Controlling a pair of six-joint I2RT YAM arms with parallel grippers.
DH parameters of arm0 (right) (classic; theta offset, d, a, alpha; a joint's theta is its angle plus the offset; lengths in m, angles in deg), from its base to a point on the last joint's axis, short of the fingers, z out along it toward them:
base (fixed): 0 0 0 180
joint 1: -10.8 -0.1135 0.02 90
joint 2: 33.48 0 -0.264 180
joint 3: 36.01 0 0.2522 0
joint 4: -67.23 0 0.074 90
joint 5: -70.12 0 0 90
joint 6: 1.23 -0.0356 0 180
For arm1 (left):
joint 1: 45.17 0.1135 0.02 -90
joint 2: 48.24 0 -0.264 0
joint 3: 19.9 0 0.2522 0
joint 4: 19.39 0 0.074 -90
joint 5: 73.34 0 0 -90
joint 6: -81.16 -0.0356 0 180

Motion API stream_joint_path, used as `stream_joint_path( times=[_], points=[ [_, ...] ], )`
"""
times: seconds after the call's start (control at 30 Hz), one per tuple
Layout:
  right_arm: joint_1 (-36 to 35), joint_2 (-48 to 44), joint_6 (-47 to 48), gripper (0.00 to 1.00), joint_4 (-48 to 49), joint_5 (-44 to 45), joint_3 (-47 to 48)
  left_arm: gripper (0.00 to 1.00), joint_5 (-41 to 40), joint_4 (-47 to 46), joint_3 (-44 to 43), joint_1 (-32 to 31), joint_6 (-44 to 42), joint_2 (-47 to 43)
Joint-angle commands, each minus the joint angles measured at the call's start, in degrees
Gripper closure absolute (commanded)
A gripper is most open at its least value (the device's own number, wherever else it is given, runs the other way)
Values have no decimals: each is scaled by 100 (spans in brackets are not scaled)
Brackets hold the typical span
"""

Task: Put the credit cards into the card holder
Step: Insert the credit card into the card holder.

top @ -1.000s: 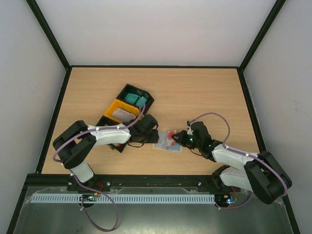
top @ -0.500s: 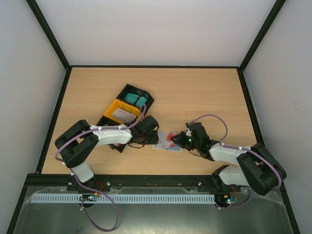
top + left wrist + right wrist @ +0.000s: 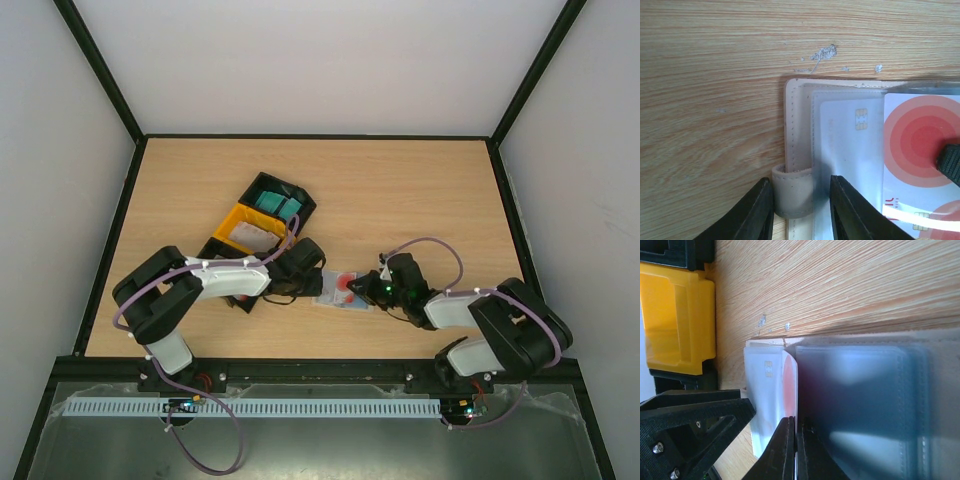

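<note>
The beige card holder [image 3: 799, 125] lies open on the table; in the top view it lies [image 3: 333, 295] between both arms. My left gripper [image 3: 801, 200] is part open around its strap loop and sleeve edge. A white/grey chip card [image 3: 850, 145] sits in the clear sleeve. My right gripper [image 3: 796, 422] is shut on the edge of a white credit card with red circles [image 3: 920, 145], which lies over the holder's middle. In the right wrist view the card shows red [image 3: 790, 385], beside a bluish clear sleeve [image 3: 860, 405].
A black and yellow tray of bins [image 3: 238, 225] stands just behind the left arm, with teal cards [image 3: 272, 203] and pale cards [image 3: 258, 234] in it. The yellow bin [image 3: 675, 320] shows close beside the holder. Black frame rails edge the table.
My right gripper has come down a little with the red-marked card, still over the holder. The left gripper has stayed on the holder.
</note>
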Motion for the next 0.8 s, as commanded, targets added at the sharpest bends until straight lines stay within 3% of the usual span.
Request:
stream_joint_path(
  times=[0.0, 0.37, 0.67, 0.77],
  points=[
    [6, 293, -85, 98, 304, -128, -110, 67, 113, 166, 203, -67, 6, 187],
    [-177, 673, -246, 98, 604, -218, -75, 67, 69, 152, 235, -65, 0, 167],
    [-194, -363, -353, 98, -922, 939, -150, 70, -73, 146, 275, -69, 45, 123],
    [-194, -183, -343, 98, -793, 817, -126, 72, -38, 119, 269, -64, 38, 149]
  ],
)
